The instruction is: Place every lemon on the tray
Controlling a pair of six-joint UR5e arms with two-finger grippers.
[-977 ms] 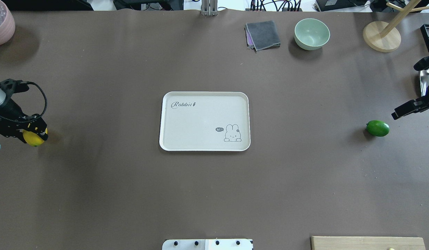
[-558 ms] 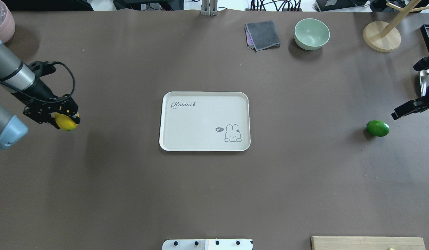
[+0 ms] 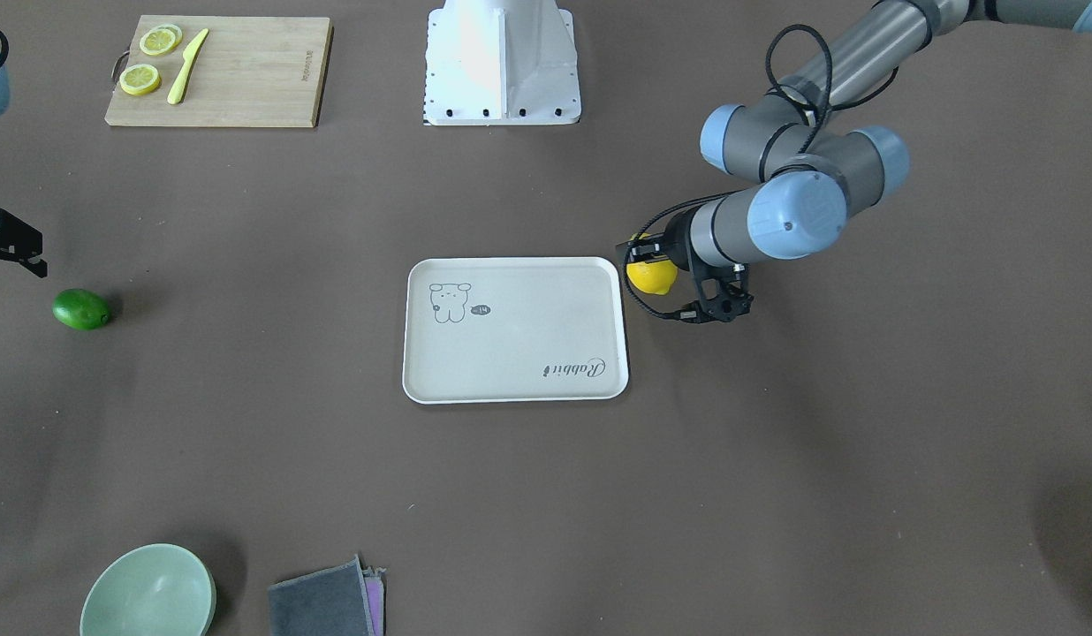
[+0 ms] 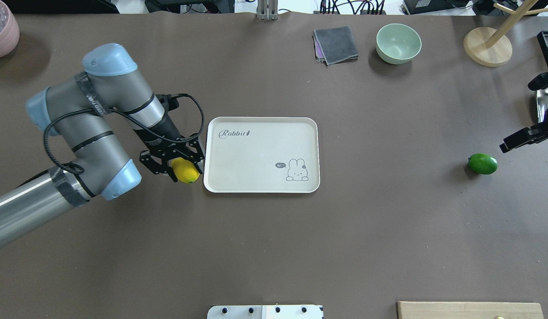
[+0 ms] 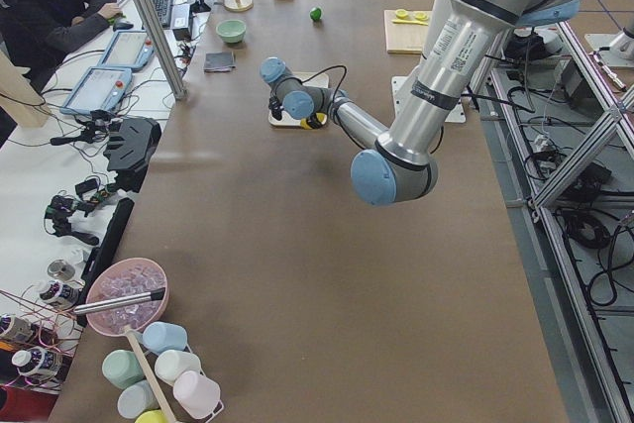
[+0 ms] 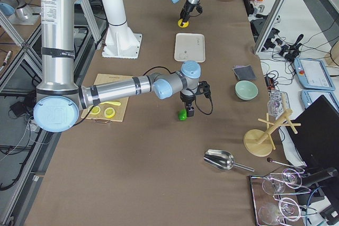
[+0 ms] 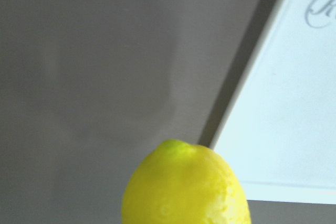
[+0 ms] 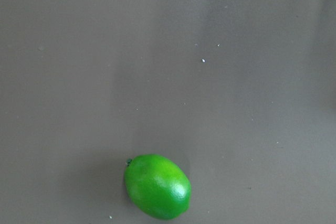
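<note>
Whereas the overhead view a second ago had the left claw point(image 4: 185, 166) out at the far left edge of the worktop point(image 4: 274, 248), I now see it just beside the tray point(image 4: 260, 150), off the left rim by the near corner. It is clamped on the yellow lemon point(image 4: 186, 174), as it was then. The fruit has crossed with it and sits outside the rim, not over the tray. The tray has not shifted. The green lemon point(image 4: 482, 163) lies where it lay, well to the right on the worktop. The right claw point(image 4: 516, 116) hangs near it at the right edge, unmoved, its two fingers spread wide.

From the front camera I get the same thing mirrored: the yellow lemon gripped just off the tray's corner on the robot's side, the green lemon far across from it.

The left-end camera shows the left arm point(image 5: 396, 136) stretched out to the tray, with yellow at its tip. The right-end camera shows the right arm point(image 6: 122, 87) with its claw just beside the green lemon; I cannot tell whether they touch.

My left wrist camera has the yellow lemon filling the bottom, with the tray's rim running just past it. The right wrist camera looks down on the green lemon, lying free on the worktop.
</note>
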